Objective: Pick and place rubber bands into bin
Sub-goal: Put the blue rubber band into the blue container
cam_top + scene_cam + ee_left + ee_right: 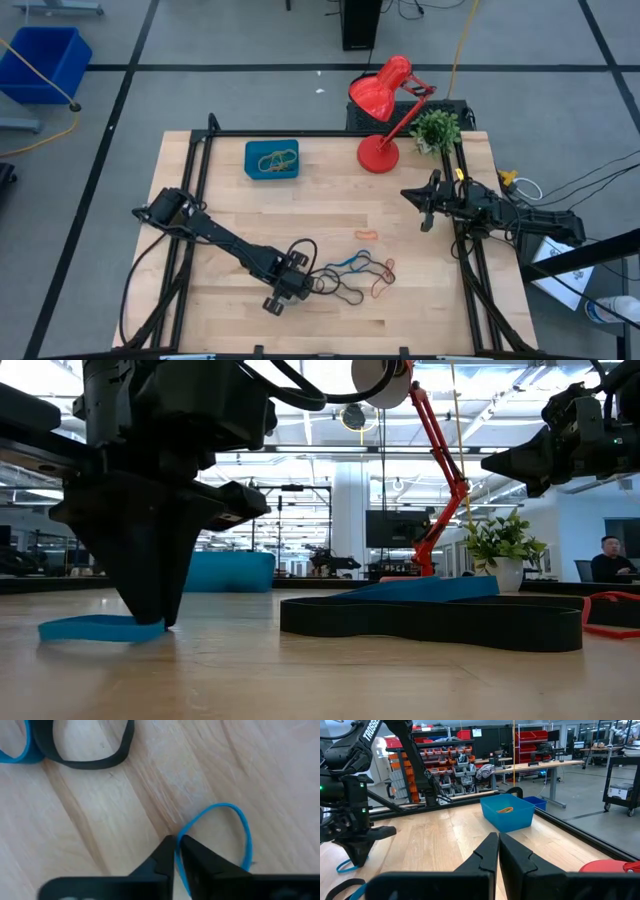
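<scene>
A blue rubber band (pixel 235 817) lies flat on the wooden table, and my left gripper (pixel 177 845) is shut on it near the table's front, pointing steeply down (pixel 150 618). More rubber bands (pixel 352 272), black, blue and orange-red, lie in a loose heap just right of it. A single orange one (pixel 366 233) lies farther back. The teal bin (pixel 272 158) stands at the far left of the table with a few bands inside. My right gripper (pixel 497 845) waits shut and level at the table's right side (pixel 428 205). My left gripper pinches one side of the blue rubber band's loop (pixel 183 834) between its two fingertips. The fingers come from above, pointing steeply down. The band still lies on the table, the rest of its loop (pixel 95 628) spread out flat beyond the fingertips.
A wide black band (pixel 430 618) and another blue one (pixel 15 752) lie close by the left gripper. A red desk lamp (pixel 385 110) and a small potted plant (pixel 437 128) stand at the far right corner. Bare wood lies between heap and bin.
</scene>
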You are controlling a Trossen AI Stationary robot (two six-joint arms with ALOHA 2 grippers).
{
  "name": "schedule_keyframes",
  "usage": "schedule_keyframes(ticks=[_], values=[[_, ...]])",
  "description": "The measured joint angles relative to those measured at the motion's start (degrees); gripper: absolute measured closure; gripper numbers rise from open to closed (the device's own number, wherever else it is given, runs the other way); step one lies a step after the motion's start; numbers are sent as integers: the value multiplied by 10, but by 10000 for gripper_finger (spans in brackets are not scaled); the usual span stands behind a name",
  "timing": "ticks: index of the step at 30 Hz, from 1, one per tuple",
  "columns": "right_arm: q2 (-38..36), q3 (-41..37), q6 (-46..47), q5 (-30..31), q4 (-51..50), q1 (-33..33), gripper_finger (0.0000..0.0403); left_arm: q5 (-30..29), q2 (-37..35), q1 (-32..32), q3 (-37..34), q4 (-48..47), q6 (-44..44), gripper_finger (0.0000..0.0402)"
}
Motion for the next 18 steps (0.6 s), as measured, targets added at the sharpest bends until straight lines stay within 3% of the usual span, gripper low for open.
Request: schedule_keyframes(ticks=[3,13,18], values=[[0,0,0,0,0,0,394,3,0,0,0,1,0,393],[0,0,0,0,1,0,394,9,-34,15,-1,-53,-1,396],[0,0,0,0,4,0,394,-40,-95,41,-1,-109,0,397]])
